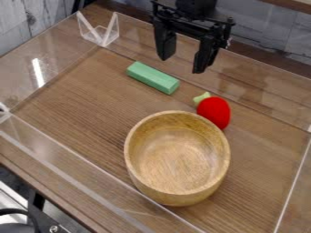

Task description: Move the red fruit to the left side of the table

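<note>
Gripper (192,50) hung over the far part of the wooden table (75,116), jaws spread wide, nothing held. Red toy strawberry (213,112), green top toward the block, lay just beyond the wooden bowl (177,157). Risks: a descent on the near side could catch the bowl's rim; an off-centre pinch on the rounded fruit could send it rolling; a low leftward carry could clip the green block (153,78).

Soft, even light with faint shadows.
</note>
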Robot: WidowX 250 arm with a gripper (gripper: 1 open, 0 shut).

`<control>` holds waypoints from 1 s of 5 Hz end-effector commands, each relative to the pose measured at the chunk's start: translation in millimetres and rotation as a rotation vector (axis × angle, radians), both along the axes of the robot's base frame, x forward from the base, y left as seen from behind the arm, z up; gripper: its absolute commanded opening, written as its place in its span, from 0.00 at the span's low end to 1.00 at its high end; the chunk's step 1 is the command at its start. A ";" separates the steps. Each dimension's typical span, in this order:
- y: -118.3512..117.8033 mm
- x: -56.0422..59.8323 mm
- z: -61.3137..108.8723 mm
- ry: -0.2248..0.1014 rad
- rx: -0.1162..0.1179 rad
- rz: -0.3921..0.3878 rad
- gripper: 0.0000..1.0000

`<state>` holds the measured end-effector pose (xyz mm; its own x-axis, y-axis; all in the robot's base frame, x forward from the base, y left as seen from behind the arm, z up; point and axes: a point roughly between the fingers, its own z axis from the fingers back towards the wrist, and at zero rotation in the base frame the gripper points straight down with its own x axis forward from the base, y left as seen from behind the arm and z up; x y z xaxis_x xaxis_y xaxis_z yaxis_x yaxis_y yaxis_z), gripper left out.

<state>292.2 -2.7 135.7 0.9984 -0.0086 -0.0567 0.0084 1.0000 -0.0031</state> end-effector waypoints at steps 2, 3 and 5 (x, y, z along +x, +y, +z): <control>-21.3 3.3 -27.8 0.025 -0.010 -0.009 1.00; -38.8 8.3 -40.6 0.020 -0.008 -0.011 1.00; -62.7 17.0 -58.4 0.015 0.000 -0.022 1.00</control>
